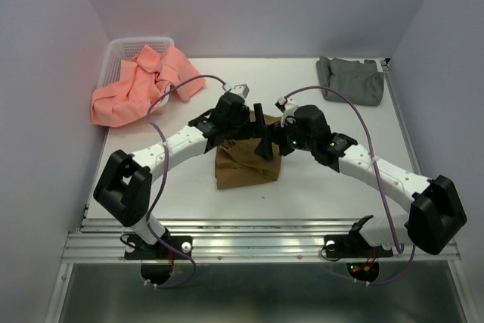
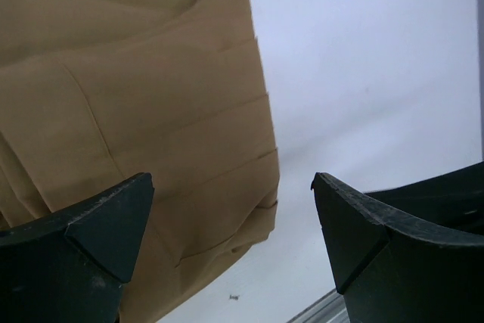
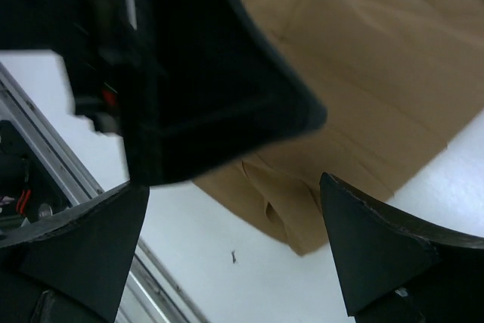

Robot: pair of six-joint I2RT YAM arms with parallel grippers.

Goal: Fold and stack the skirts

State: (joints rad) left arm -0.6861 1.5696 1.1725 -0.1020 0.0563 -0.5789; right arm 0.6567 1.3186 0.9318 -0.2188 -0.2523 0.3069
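Both tools gape wide and empty: the left tool (image 2: 231,181) and the right tool (image 3: 234,184) hang over the folded tan-brown skirt (image 1: 246,166) mid-worktop (image 1: 325,187). The salmon-pink skirt (image 1: 144,85) is heaped against the white basket (image 1: 125,48) at the far left, and the grey skirt (image 1: 352,79) lies at the far right.

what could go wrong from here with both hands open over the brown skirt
1. The left hand and right hand sit crowded together above the folded tan-brown pleated skirt; they may knock each other moving off.
2. A fingertip could snag the skirt's loose layered edge and undo the fold.
3. The crumpled salmon-pink cloth skirt drapes over the white lattice basket; pulling it may drag the basket.
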